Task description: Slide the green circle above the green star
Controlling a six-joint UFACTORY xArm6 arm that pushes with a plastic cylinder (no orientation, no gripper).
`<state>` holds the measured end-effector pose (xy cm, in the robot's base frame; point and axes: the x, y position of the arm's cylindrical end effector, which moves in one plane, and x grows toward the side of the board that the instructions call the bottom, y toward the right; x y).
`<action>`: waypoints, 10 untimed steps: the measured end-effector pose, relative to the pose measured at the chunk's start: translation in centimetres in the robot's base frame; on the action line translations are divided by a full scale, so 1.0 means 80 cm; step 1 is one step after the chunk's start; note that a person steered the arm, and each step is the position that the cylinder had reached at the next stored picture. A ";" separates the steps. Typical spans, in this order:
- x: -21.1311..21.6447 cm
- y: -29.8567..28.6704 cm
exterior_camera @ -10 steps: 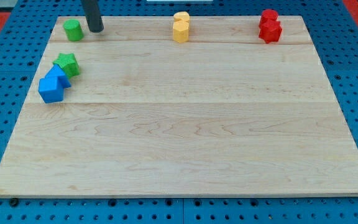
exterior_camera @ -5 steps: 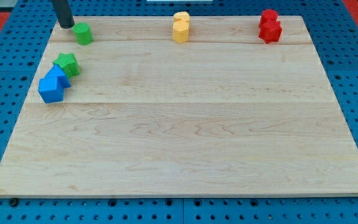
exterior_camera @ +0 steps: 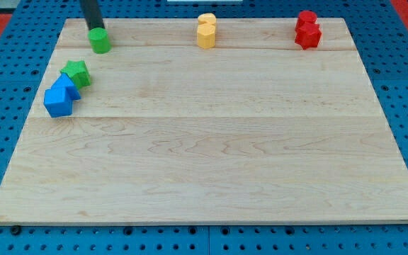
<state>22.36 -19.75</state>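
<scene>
We log the contents from the view's bottom upward. Item one, the wooden board: pale planks, resting on a blue pegboard table, its lower and middle stretches carrying nothing we can list. Item two, at the view's left edge of the board: two blue blocks touching each other, the nearer blue cube and, just behind it toward the view's top right, a second blue block whose shape we cannot make out. Item three, the green star: touching the upper right of the second blue block, lying flat. Item four, the green circle: near the board's top-left corner, up and slightly to the view's right of the green star, apart from it with bare wood between. Item five, my tip: the dark rod comes down from the view's top edge and its end sits at the top-left side of the green circle, touching or just beside it; we cannot tell which. We carry no jaws, only this rod. Item six, along the far edge: two yellow blocks pressed together at top centre, and two red blocks pressed together at top right, shapes unclear.
</scene>
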 end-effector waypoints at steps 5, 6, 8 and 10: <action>0.075 -0.001; 0.085 0.026; 0.125 0.008; 0.124 0.001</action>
<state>32.26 -19.69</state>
